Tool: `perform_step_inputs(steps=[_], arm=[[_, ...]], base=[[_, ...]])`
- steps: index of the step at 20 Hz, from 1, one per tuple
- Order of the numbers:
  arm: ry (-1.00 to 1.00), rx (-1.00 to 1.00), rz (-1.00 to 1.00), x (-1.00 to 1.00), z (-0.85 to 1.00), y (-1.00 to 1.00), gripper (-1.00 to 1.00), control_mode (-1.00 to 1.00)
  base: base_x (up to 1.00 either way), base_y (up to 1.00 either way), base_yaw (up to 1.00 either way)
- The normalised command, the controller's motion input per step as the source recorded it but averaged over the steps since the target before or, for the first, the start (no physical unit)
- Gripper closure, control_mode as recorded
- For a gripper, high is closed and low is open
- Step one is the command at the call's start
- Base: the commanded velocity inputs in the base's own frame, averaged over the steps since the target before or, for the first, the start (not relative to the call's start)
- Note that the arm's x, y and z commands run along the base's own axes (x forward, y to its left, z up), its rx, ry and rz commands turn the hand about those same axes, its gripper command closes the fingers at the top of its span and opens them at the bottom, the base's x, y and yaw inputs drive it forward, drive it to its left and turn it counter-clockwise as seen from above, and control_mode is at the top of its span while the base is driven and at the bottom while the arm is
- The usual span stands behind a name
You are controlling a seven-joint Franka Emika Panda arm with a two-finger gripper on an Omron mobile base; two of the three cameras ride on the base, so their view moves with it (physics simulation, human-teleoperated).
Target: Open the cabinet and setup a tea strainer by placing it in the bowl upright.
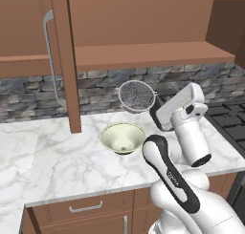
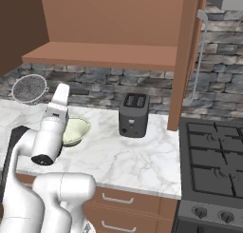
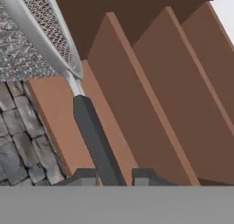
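Left base view, read left to right: the cabinet (image 1: 64,61) door stands swung open, the bowl (image 1: 122,137) sits empty on the marble counter (image 1: 57,161), and just above and right of it the gripper (image 1: 154,109) pinches the tea strainer (image 1: 136,96) by its dark handle, mesh raised, long axis slanting up-left.

We see the bowl (image 1: 122,137) on the bench (image 1: 57,166), in front of the stone wall, below the open cabinet (image 1: 143,23). The tea strainer (image 1: 136,96) hangs above and behind the bowl, its handle in the tool (image 3: 115,175). A toaster (image 2: 133,114) stands between bowl and stove (image 2: 211,165).
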Motion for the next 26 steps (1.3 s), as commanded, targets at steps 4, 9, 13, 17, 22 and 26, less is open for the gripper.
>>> perform_step_inputs(steps=[4,9,13,17,22,26], arm=[[0.08,-0.12,0.11,0.0,-0.74,0.23,1.0,-1.0],[0.14,-0.1,0.16,0.2,-0.54,0.06,1.0,-1.0],[0.22,-0.05,0.08,0.46,-0.28,0.0,1.0,-1.0],[0.16,-0.09,0.0,0.7,-0.19,-0.08,1.0,-1.0],[0.02,-0.13,0.0,0.68,-0.35,-0.13,1.0,-1.0],[0.0,-0.09,0.07,0.95,-0.59,-0.36,1.0,-1.0]], base=[[0.0,0.0,0.0],[0.0,0.0,0.0],[0.0,0.0,0.0],[0.0,0.0,0.0],[0.0,0.0,0.0],[0.0,0.0,0.0]])
